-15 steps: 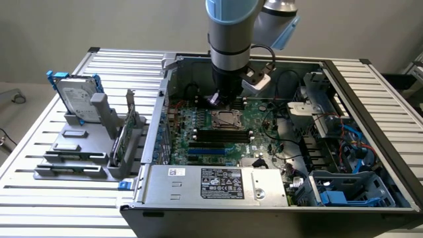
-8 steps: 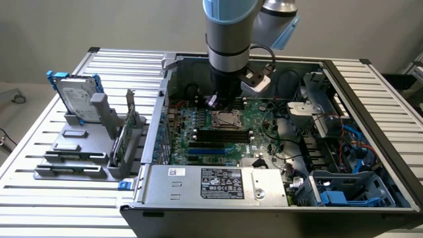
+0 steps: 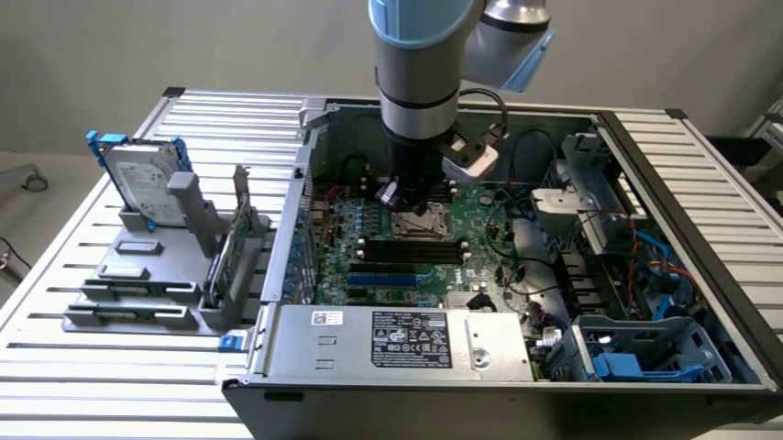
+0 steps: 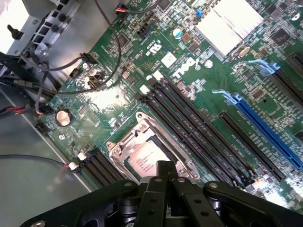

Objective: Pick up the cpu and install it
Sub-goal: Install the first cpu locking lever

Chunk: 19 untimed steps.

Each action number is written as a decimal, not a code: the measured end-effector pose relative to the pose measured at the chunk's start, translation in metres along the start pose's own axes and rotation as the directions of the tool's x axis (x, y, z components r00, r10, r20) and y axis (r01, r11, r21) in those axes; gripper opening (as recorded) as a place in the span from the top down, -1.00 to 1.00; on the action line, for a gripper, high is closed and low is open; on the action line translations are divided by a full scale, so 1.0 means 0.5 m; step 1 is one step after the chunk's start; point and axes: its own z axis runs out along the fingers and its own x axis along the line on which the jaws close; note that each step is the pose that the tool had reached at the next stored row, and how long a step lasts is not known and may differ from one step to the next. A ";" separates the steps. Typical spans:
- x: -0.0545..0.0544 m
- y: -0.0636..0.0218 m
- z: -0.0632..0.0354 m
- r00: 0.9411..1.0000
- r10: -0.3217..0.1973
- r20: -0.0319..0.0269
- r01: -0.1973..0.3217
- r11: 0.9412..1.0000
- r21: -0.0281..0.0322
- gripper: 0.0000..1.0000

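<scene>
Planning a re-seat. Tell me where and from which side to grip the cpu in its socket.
Probably from straight above, on the flat silver top of the cpu: it lies level inside the metal socket frame, which fences its edges, so side approaches look blocked. The shut gripper hangs over it.

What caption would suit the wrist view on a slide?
Shut tool poised just over the cpu lying in its metal-framed socket on the green motherboard.

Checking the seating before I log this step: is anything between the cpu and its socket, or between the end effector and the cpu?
Nothing visible. The cpu already lies inside the metal-framed socket on the motherboard. The shut end effector is right over its edge; whether it touches cannot be told.
</scene>
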 end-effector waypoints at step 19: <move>-0.048 -0.021 -0.010 1.000 0.002 0.020 -0.002 1.000 0.003 0.79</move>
